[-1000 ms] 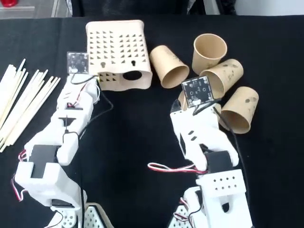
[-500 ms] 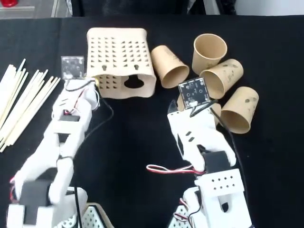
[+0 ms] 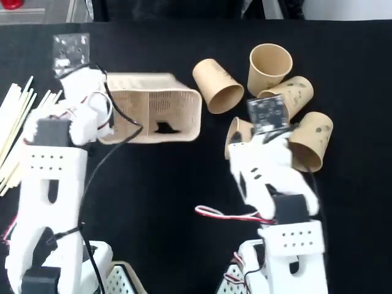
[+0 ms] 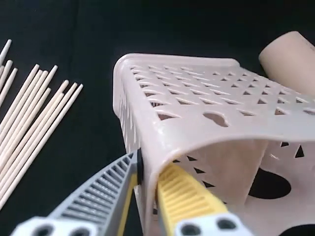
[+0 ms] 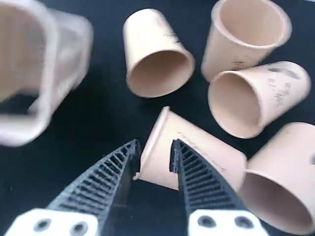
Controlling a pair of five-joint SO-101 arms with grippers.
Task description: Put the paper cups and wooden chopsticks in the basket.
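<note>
**Basket in hand, first cup lined up**

Grips the basket (image 4: pixel 197 103) by one wall with the left gripper (image 4: pixel 147 165): grey finger outside, yellow finger inside, jaws narrow and tight on the plastic. Holds it tipped on its side at about 11 o'clock from the middle of the table (image 3: pixel 184 202) in the high view, gripped edge turned toward 9 o'clock. Impossible to tell whether it hangs clear of the cloth or rests on it.

At 9 o'clock, loose and untouched: the wooden chopsticks (image 3: pixel 12 119). At 1 to 2 o'clock, bunched close: the paper cups (image 3: pixel 269 64).

Sets the right gripper (image 5: pixel 153 150) over the rim of the lying cup (image 5: pixel 197 152), the nearest of the bunch. Jaws stand apart there, with the edge between them and not yet pinched.

Judged step: getting the basket ready, with nothing loaded yet. Next, probably: stand the basket mouth-up between the arms and let go. Then lift the lying cup toward 10 o'clock and drop it in. Calls for a light squeeze on thin paper, and a clear path past the neighbouring cups.
</note>
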